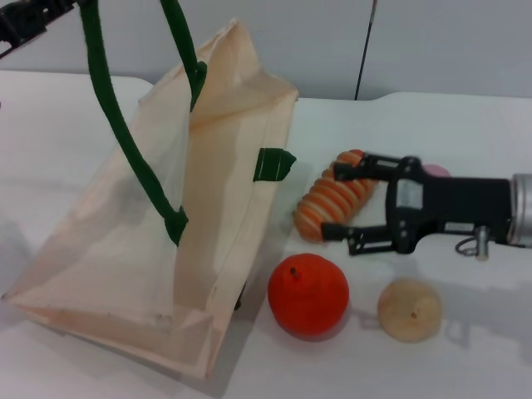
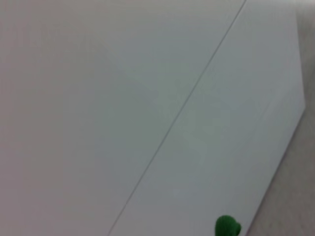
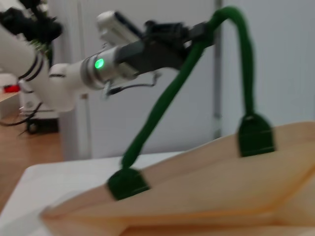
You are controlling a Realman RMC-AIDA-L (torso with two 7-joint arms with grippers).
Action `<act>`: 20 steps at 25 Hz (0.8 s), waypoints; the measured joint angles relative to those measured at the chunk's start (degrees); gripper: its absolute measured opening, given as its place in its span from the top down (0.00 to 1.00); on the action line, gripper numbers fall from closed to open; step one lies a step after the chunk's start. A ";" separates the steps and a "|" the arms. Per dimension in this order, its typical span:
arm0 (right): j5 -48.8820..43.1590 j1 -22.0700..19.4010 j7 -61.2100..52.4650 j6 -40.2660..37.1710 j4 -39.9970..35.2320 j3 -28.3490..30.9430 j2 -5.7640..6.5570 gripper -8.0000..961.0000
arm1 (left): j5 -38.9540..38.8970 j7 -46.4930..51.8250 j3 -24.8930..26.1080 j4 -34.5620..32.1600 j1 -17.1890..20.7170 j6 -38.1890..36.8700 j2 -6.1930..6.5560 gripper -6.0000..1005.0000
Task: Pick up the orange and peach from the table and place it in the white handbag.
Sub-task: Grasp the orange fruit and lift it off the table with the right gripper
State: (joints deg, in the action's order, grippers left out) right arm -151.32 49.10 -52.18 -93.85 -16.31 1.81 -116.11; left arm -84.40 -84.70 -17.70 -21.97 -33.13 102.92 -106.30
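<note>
So my right gripper (image 1: 337,205) is reaching in low over the white surface (image 1: 465,125), jaws spread wide and holding nothing, with the ribbed orange-and-cream oblong piece (image 1: 332,204) lying on the table below the fingertips. The bright orange-red round orange with its little stem nub (image 1: 308,294) sits just nearer the camera than those jaws, resting on the surface right beside the bag's lower corner. The small pale pink peach (image 1: 435,171) is mostly hidden behind my gripper body, only a sliver of pink peeking out on the far side. A beige-tan round fruit (image 1: 410,311) sits near the orange, on the wrist side of my jaws. The big cream fabric tote bag with dark green strap handles (image 1: 166,208) stands past my fingertips, its mouth pulled up. My left gripper (image 3: 194,32) is up high, clamped on one green strap handle (image 3: 167,98) and lifting it, which you can see from the right wrist view; the other strap (image 1: 183,41) isn't lifted.
</note>
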 joint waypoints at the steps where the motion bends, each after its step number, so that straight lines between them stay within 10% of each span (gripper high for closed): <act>1: -1.06 0.29 -0.07 0.24 0.36 -0.03 -0.09 0.15 | -0.01 -0.03 0.15 0.00 0.05 -0.23 -0.07 0.86; 20: -14.56 5.12 -3.37 17.10 12.42 -2.56 -0.26 0.15 | 0.30 -0.12 0.32 0.15 1.50 -3.29 -0.33 0.87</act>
State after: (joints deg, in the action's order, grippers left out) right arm -165.88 54.21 -55.55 -76.75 -3.89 -0.75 -116.37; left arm -84.10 -84.82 -17.38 -21.82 -31.62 99.63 -106.63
